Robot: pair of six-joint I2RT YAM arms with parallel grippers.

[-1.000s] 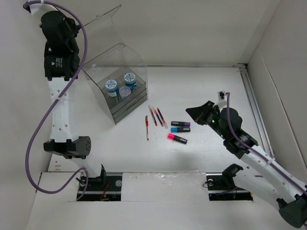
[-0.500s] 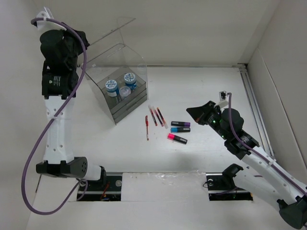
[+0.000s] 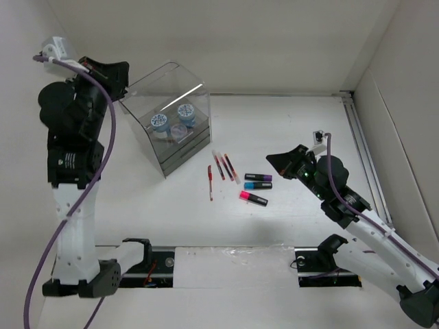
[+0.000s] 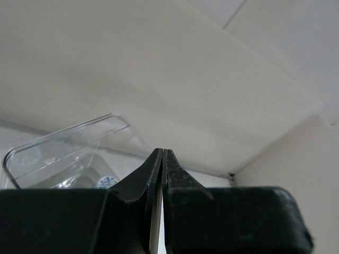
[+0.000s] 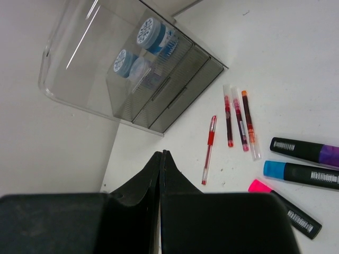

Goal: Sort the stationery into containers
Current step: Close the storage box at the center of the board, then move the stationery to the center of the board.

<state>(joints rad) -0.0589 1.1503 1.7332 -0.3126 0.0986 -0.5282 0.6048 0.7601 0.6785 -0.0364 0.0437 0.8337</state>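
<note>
The clear acrylic box stands at the back left with its curved lid down over three patterned-lid tubs. My left gripper is shut and empty, raised just left of the box's top corner; its wrist view shows the lid and one tub below. Several thin red pens lie in the middle. Right of them are the purple marker, blue marker and pink marker. My right gripper hovers shut and empty right of the markers, facing the pens and the box.
Shallow drawers sit closed at the box's base. White walls enclose the table, with a rail along the right side. The arm bases stand at the near edge.
The box's lid has come down from raised to closed. The left arm has swung left and toward the near edge, away from the lid. The right arm has stayed still.
</note>
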